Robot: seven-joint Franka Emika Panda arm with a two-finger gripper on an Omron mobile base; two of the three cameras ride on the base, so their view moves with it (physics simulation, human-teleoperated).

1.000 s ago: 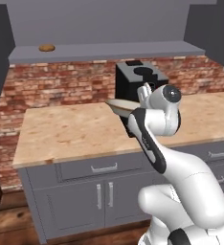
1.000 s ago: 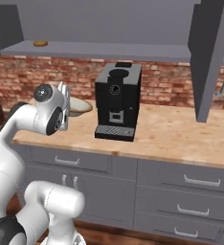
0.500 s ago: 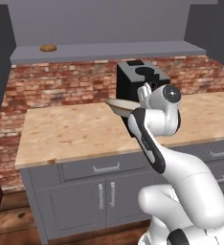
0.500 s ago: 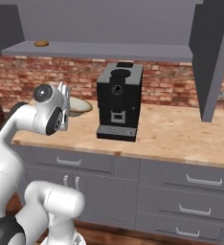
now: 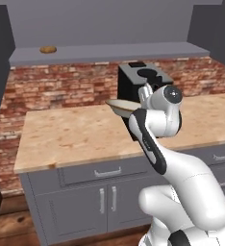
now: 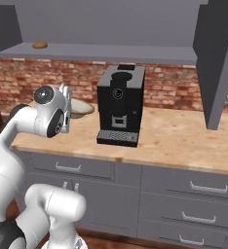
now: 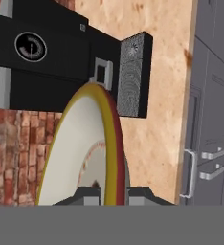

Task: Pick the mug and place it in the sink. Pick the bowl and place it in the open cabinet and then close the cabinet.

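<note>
Bowl-carrying is the step going on now, by my guess. The claw [image 7: 113,195] is pinching the rim of the wide cream-white bowl with a tan rim [image 7: 80,153], one finger on each side, and is holding it up off the speckled tan stone counter [image 5: 81,134].

A boxy black coffee machine [image 6: 120,104] is standing on the counter just beyond the claw. The big grey wall cabinet [image 5: 109,53] is sitting high above the claw with its door [image 6: 218,58] swung open. Next, I think the arm needs to lift the bowl up and slide it onto the grey shelf inside.

That shelf is holding one small brown round lump [image 5: 48,49], far off to the left of the claw. The bowl looks empty inside.
</note>
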